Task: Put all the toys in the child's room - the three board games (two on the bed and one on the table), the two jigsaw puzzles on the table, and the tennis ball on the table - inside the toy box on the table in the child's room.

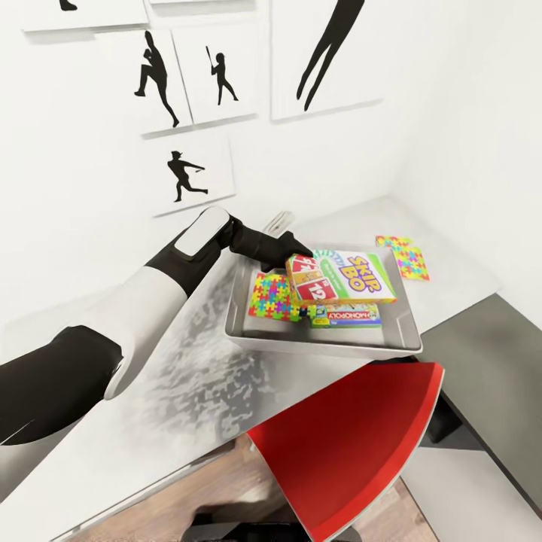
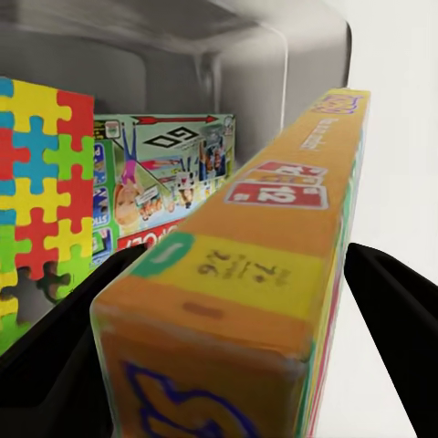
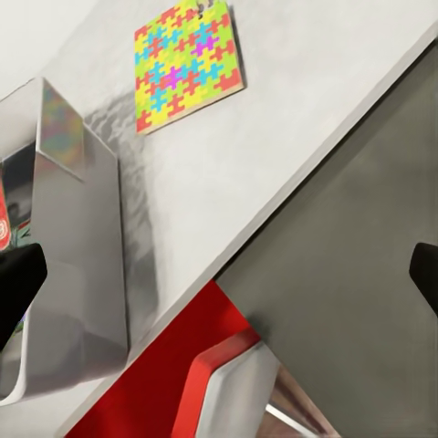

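My left gripper [image 1: 292,262] is shut on the green-yellow-red Skip-Bo board game [image 1: 342,277], holding it just above the light grey toy box [image 1: 324,342] on the pale table [image 1: 150,406]. In the left wrist view the Skip-Bo box [image 2: 246,292] sits edge-on between both black fingers [image 2: 401,310]. Inside the toy box lie a colourful jigsaw puzzle [image 1: 269,297] and the Monopoly board game [image 1: 346,315]. A second jigsaw puzzle [image 1: 404,256] lies on the table beyond the box. My right gripper [image 3: 219,278] is open over the table edge. The tennis ball is out of view.
A red chair [image 1: 354,444] stands tucked against the table's front edge below the toy box. A lower dark grey desk [image 1: 489,354] adjoins on the right. White walls with black silhouette pictures [image 1: 158,75] close off the back and right side.
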Motion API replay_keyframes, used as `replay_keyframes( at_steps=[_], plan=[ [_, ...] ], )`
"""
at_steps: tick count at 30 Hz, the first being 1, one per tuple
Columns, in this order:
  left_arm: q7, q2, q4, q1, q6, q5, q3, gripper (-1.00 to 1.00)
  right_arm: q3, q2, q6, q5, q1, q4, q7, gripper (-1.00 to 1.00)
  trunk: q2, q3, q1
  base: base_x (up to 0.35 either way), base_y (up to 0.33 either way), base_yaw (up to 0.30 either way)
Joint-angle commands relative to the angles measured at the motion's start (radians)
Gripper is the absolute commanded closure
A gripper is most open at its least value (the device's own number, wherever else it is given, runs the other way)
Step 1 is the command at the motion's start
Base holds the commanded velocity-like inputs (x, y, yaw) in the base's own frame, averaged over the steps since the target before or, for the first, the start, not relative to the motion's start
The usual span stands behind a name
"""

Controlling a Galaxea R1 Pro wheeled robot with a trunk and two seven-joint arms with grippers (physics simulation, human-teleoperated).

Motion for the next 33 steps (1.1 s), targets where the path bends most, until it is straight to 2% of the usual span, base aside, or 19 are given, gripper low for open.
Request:
replay_keyframes(
  at_steps=[1, 24, 33],
  plan=[
    [0.009, 0.0, 0.003, -0.001, -0.001, 0.012, -0.002, 1.0, -0.001, 0.0, 0.005, 0.009, -0.001, 0.0, 0.01, -1.0, -0.002, -0.003, 0.0, 0.0, 0.0, 0.0],
    [0.009, -0.001, 0.029, -0.004, -0.003, 0.011, -0.002, 1.0, -0.002, 0.0, 0.005, 0.01, -0.001, 0.0, 0.011, -1.0, -0.002, -0.04, 0.0, 0.0, 0.0, 0.0],
    [0.009, -0.001, 0.031, -0.021, -0.003, 0.011, -0.001, 1.0, -0.003, 0.0, 0.005, 0.01, -0.001, 0.0, 0.011, -1.0, -0.002, -0.054, 0.0, 0.0, 0.0, 0.0]
  ],
)
